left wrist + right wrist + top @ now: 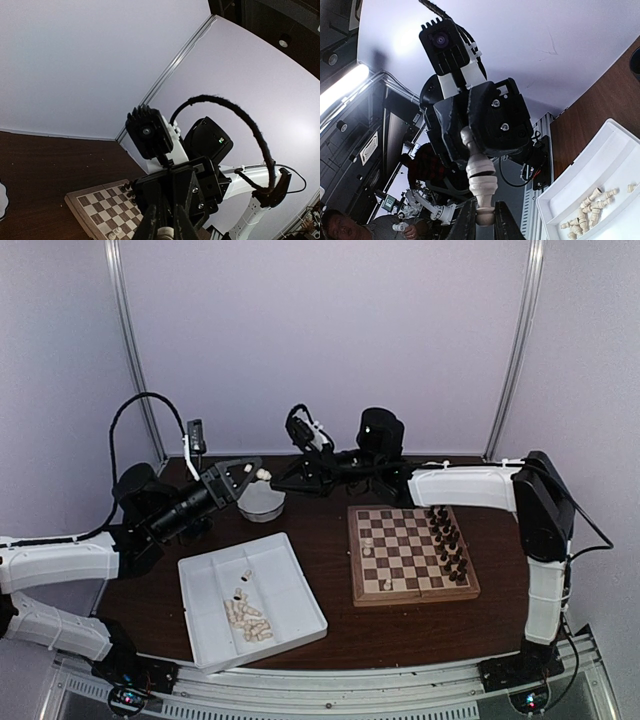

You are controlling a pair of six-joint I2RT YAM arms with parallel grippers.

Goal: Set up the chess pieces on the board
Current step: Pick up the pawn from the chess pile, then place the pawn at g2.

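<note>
A single cream piece (481,175) is held in the air between the two arms, above the far left part of the table (330,540) and well apart from the board (415,597). Its long axis is laid along the line from one gripper to the other, close to level in the top view. Its thin end is clamped in the closed jaws of the left gripper (470,137). Its thicker, ringed end is turned toward the right gripper (484,220), whose fingers are pressed against that end from both sides, so the piece is gripped at both ends. Which end is the head cannot be told.

A round white bowl (262,505) is seen just below the held piece. Nearer the arms' bases a white divided tray (285,585) is set at an angle, and a heap of loose cream pieces (248,618) is lying flat in its middle part.

The board is placed to the right of the tray. Two files along its right side are filled with upright dark pieces (448,540). Only a few light pieces (367,548) are stood near its left edge. The right arm is stretched across behind the board's far edge toward the left gripper.
</note>
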